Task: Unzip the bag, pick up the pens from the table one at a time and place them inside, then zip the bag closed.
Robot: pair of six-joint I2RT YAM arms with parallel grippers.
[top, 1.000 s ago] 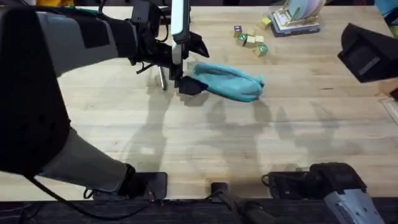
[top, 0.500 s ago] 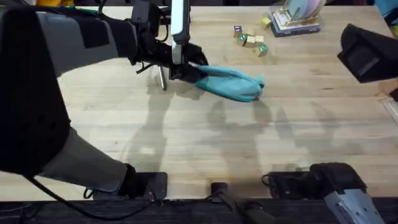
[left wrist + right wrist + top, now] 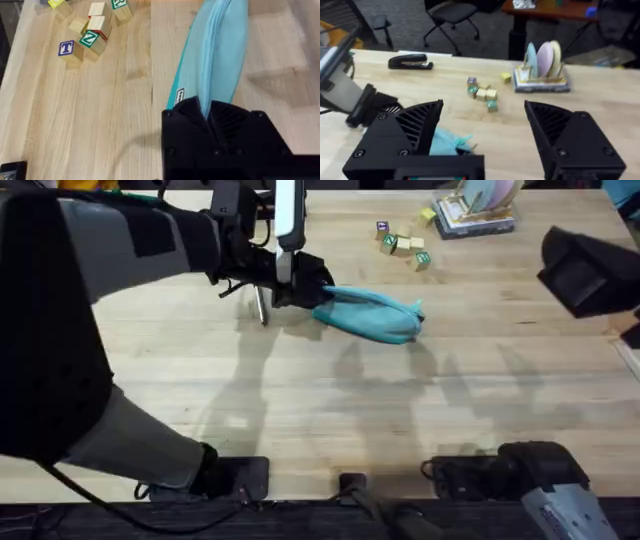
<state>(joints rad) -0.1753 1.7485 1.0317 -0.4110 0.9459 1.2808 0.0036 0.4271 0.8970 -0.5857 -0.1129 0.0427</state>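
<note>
The near half of the surface (image 3: pixel 380 430) lay bare, giving open passage from either base. Toward 12 o'clock the bag (image 3: pixel 375 313) lay across the middle, with the left gripper (image 3: pixel 308 288) clamped on its 9 o'clock end and the left arm blocking the 10 o'clock side. A pen (image 3: pixel 260 306) lay just beside those fingers. Wooden blocks (image 3: pixel 402 244) sat beyond the bag, and a plate rack (image 3: pixel 475 208) stood at 1 o'clock.

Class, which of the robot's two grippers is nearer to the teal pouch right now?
Left. The left gripper is shut on the end of the teal pouch; the right gripper hangs open off to the pouch's far side, not touching it.
</note>
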